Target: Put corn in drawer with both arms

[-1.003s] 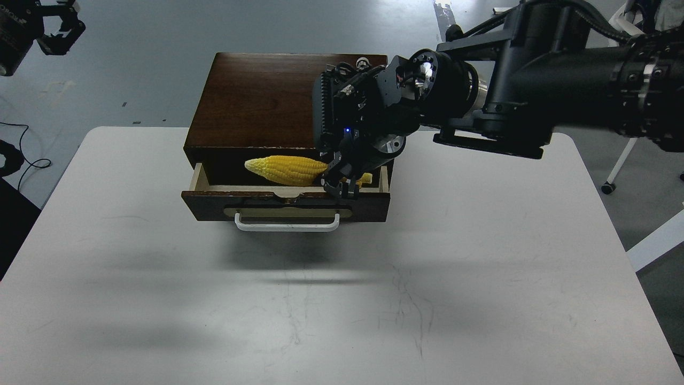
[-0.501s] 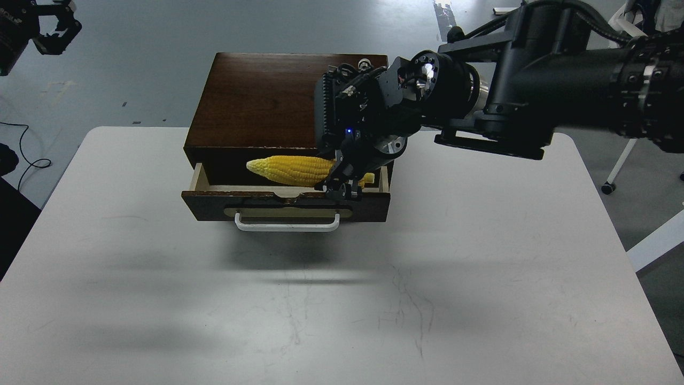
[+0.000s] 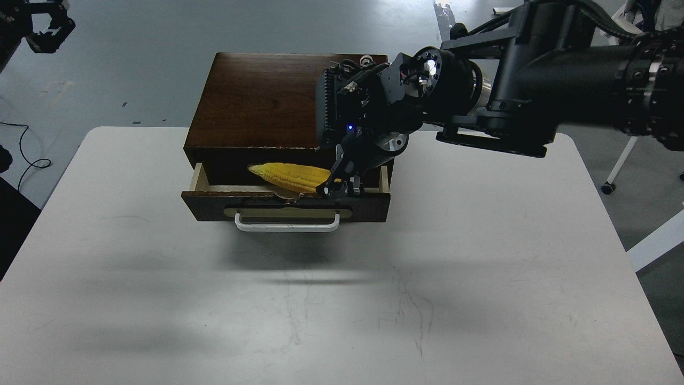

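Corn (image 3: 288, 176) is lying tilted inside the open drawer (image 3: 285, 207), its thick end sitting at the right gripper (image 3: 337, 184). Whether those fingers are clamping it, I cannot tell. Far left of the drawer, the left gripper (image 3: 45, 27) is hanging spread, holding nothing.

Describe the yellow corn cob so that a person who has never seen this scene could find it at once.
On the white table stands a dark brown wooden box whose shallow drawer with a white bar handle is pulled open. The bright yellow corn cob lies tilted in that drawer, its pointed tip to the left, its right end at the right gripper. It is the only yellow thing there.
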`<action>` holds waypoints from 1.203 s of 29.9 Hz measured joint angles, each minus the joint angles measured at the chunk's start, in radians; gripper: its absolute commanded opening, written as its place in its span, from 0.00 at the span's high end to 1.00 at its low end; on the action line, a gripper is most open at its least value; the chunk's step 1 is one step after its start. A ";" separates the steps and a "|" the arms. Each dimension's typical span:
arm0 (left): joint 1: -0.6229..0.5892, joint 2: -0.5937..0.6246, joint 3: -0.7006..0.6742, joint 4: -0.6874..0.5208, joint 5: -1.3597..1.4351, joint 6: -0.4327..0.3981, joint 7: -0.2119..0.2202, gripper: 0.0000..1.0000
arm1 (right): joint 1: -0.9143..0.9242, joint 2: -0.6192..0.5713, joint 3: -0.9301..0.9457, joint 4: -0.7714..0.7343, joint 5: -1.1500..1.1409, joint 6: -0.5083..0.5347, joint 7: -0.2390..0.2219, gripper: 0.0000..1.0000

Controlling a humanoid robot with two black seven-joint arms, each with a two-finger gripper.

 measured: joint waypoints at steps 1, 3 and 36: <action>0.000 0.000 0.000 0.000 0.000 0.000 0.000 0.01 | 0.002 -0.002 0.000 0.001 0.002 0.000 0.000 0.28; 0.000 0.000 0.000 0.000 0.000 0.000 0.000 0.01 | 0.006 -0.005 0.001 0.003 0.005 0.000 0.000 0.28; 0.040 -0.027 0.002 0.002 0.002 -0.060 0.000 0.01 | -0.491 -0.621 0.577 -0.050 1.229 -0.005 0.000 0.03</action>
